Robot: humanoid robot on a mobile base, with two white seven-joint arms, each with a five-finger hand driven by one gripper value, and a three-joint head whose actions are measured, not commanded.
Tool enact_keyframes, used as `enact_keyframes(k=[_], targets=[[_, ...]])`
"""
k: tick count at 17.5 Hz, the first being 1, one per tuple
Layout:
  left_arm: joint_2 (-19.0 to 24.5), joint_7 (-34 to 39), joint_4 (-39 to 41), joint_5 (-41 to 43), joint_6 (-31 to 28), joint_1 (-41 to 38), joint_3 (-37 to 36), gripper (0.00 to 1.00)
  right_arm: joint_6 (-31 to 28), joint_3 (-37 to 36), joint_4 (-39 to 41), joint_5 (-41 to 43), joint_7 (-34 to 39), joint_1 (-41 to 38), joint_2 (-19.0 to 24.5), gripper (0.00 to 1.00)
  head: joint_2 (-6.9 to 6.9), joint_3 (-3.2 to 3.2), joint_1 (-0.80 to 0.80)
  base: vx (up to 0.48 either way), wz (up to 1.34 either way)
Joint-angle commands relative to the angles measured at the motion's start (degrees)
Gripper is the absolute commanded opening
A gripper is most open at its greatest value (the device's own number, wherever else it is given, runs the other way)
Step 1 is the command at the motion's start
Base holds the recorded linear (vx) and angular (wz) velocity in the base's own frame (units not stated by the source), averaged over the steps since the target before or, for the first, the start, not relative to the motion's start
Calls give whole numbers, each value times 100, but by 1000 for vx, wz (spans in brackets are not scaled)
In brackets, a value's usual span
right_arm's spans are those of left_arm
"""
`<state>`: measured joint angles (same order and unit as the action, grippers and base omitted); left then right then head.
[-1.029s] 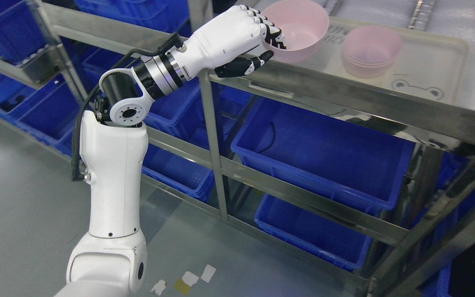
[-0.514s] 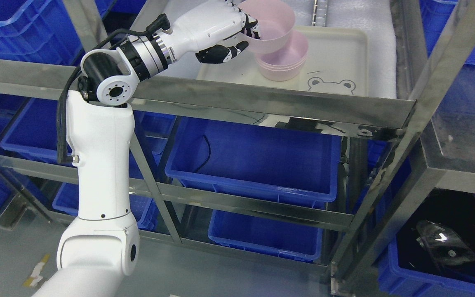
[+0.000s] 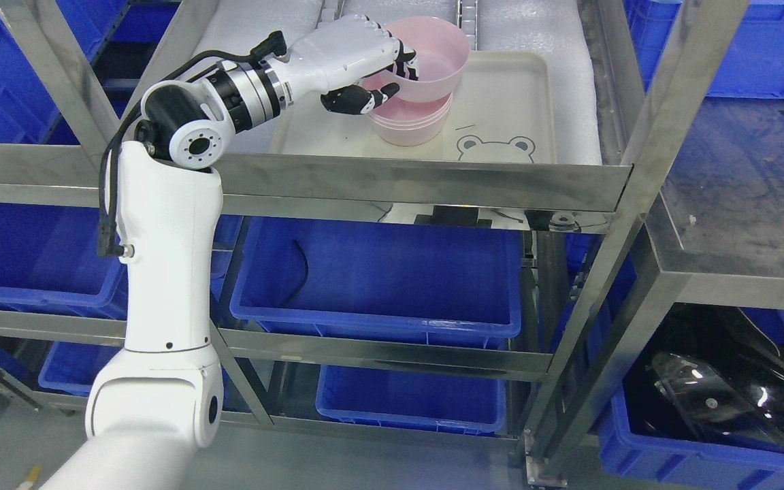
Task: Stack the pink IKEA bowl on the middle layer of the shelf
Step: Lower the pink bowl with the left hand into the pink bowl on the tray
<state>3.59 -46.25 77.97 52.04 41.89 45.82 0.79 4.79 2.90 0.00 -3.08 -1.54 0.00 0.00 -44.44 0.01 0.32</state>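
Here, a white, jointed robot arm (image 3: 160, 272) rises from the lower left past the steel rail of a metal shelf rack (image 3: 426, 184). Its white-and-black fingered left hand (image 3: 358, 64) reaches over the rail and pinches the near rim of a pale pink plastic bowl (image 3: 433, 58), fingers curled over the edge, thumb beneath. The bowl is held tilted, just above a stack of matching pink bowls (image 3: 411, 126). That stack stands on a cream plastic tray with a bear-face outline (image 3: 508, 102), which lies on the shelf's white foam lining. Below, a deep blue plastic bin (image 3: 378, 286) fills the next level. At lower right, a glossy black object (image 3: 719, 395) rests in another blue crate.
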Motion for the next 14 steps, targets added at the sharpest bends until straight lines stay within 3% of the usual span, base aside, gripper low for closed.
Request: enact_keyframes(k=[1,5,8,12,13,14], targets=[[326,-15,-291,113,4,6,-176,3,-4,0,100,0,4,-132,-100,100,0,0,0,10,-53],[283,-6,-291,60,12,-20,-158,4,-4,0,100,0,4,-132,-100,100,0,0,0,-9,55],[-59,37,-300,16,83,-20,-158,6,-4,0,100,0,4,-132,-100,100,0,0,0,-13,37],[-175,55,-309,25,83,-12,-167,10,-4,0,100,0,4,-132,-100,100,0,0,0,-7,31],[-175,55,-317,42,83,-12,-176,17,-4,0,100,0,4,-132,-100,100,0,0,0,0,0],[-166,55,-344,77,65,-12,-176,35,-4,0,100,0,4,-132,-100,100,0,0,0,0,0]])
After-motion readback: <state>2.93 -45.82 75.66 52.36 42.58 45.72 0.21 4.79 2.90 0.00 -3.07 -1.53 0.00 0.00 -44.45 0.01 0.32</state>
